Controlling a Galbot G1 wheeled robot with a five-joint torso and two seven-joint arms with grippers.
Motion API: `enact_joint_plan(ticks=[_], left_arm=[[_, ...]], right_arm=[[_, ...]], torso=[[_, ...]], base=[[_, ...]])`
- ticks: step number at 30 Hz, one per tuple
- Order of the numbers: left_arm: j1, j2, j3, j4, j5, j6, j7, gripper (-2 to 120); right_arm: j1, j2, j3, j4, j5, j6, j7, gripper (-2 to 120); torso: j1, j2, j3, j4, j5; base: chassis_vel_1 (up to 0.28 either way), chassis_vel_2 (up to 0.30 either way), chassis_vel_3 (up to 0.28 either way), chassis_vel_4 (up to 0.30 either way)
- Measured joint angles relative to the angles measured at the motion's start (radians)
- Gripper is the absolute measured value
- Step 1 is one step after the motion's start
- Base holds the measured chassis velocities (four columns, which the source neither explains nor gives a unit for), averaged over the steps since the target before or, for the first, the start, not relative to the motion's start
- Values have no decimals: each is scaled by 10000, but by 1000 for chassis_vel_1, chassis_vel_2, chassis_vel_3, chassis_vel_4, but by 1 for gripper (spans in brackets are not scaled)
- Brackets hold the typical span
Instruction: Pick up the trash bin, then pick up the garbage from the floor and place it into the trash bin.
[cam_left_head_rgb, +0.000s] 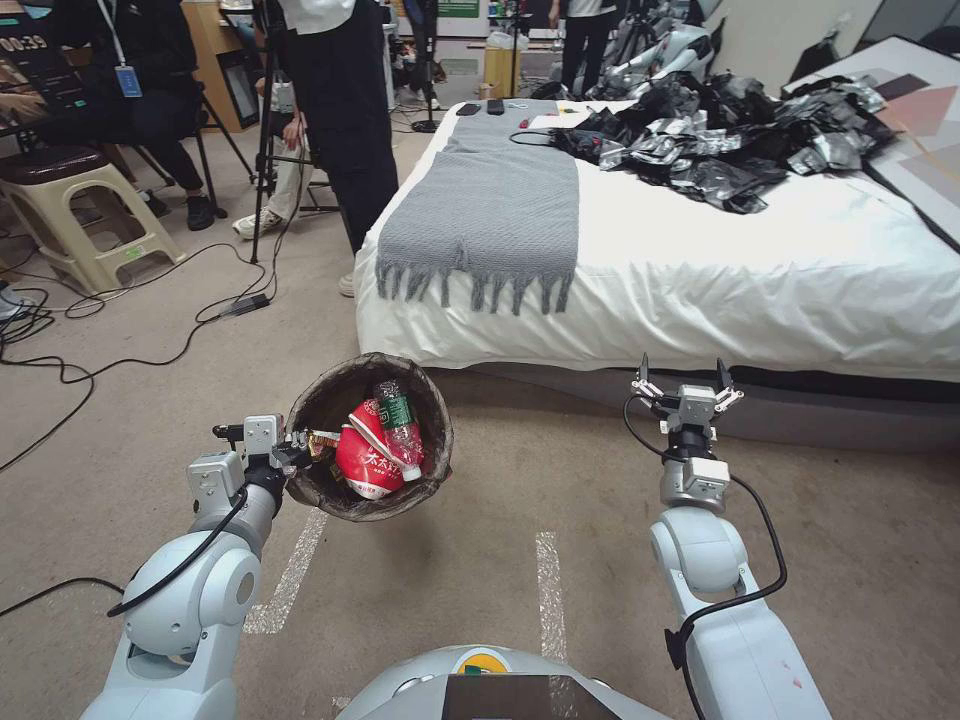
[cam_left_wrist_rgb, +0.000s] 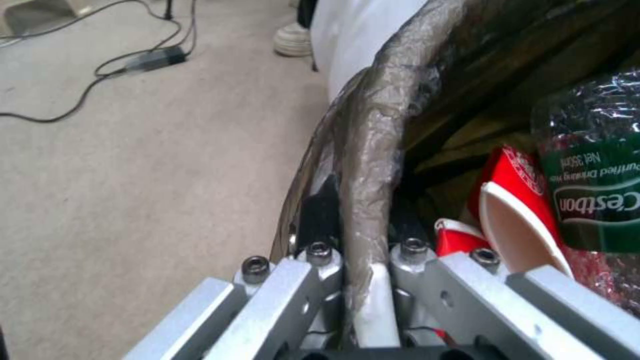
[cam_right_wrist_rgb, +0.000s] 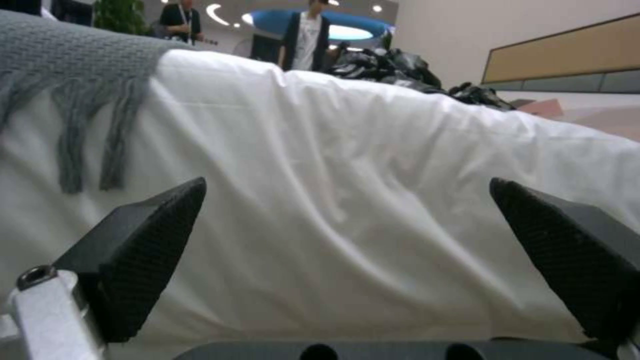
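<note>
Beige carpet (cam_left_head_rgb: 560, 470) covered the floor in front of a bed (cam_left_head_rgb: 760, 270) with a white sheet, one grey fringed throw (cam_left_head_rgb: 490, 205) and a heap of black plastic bags (cam_left_head_rgb: 730, 135) on top. At the robot's left, the left tool (cam_left_head_rgb: 296, 452) was clamped on the left rim of the trash bin (cam_left_head_rgb: 330, 395), holding it off the carpet and tilted, its mouth turned up toward the head camera. In the left wrist view its fingers (cam_left_wrist_rgb: 320, 220) pinched the bag-covered rim (cam_left_wrist_rgb: 370, 150), one outside and one inside. One bin was in view, and inside it lay the garbage: two red-and-white noodle bowls (cam_left_head_rgb: 368, 450), one clear bottle with a green label (cam_left_head_rgb: 398, 425) and one small wrapper (cam_left_head_rgb: 322, 438) near the rim. The right tool (cam_left_head_rgb: 688, 388) hung just before the bed's edge, its two fingers (cam_right_wrist_rgb: 143, 245) wide apart and holding nothing.
</note>
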Motion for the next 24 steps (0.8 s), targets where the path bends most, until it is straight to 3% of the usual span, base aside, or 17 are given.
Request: enact_joint_plan(ticks=[24], left_arm=[[-17, -7, -83, 24, -57, 1, -11, 0]], right_arm=[[-84, 88, -15, -22, -86, 69, -38, 100]], torso=[[0, 0, 0, 0, 0]], base=[[59, 60, 58, 65]])
